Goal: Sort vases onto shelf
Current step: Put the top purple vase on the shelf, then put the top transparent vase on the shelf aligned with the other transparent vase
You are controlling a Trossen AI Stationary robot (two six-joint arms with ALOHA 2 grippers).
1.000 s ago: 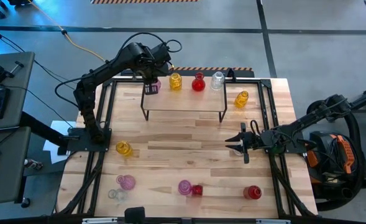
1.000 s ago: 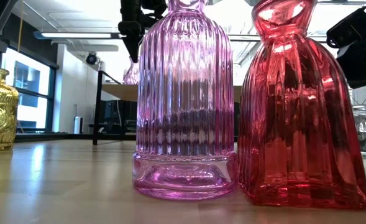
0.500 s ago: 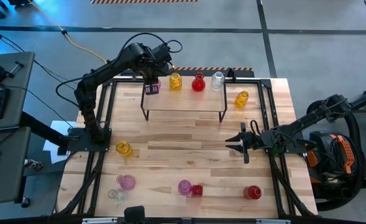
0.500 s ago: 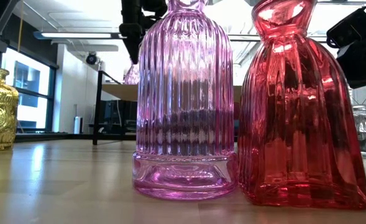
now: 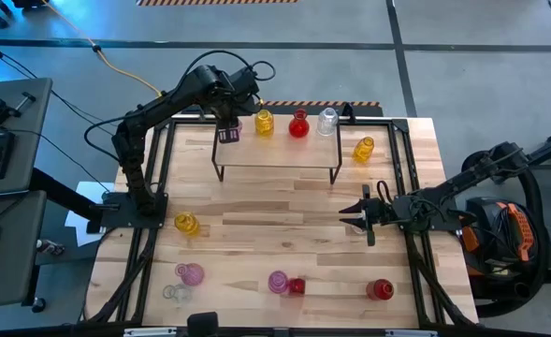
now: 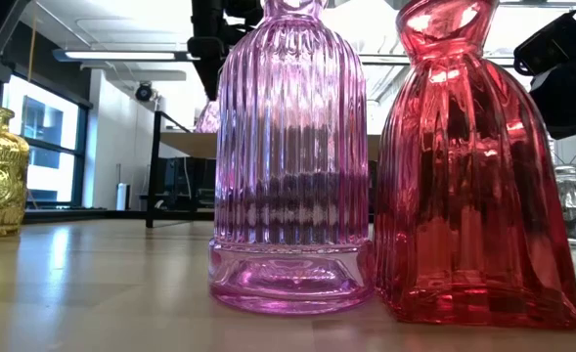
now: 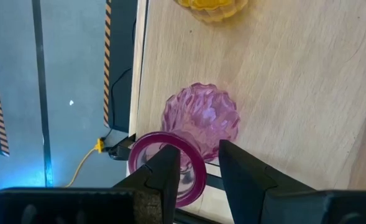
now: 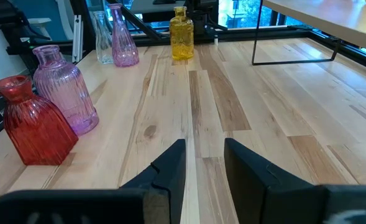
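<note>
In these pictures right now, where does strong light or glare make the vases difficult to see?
Low view: bright windows and ceiling lights sit behind the pink vase and red vase, so both glow with streaky highlights. High view: even light; the clear vase on the shelf looks pale against the wood. Right wrist view: soft reflections lie on the tabletop.

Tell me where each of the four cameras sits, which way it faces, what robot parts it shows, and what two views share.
High view: overhead, facing straight down on the table; both arms, left gripper at the shelf, right gripper mid-table.
Low view: at tabletop height, facing level past a pink ribbed vase and red vase; dark arm parts above.
Left wrist view: looks down on a pink bulbous vase; own fingers.
Right wrist view: faces across the table; own fingers.
Shared: low and right wrist views both show that pink and red pair.
</note>
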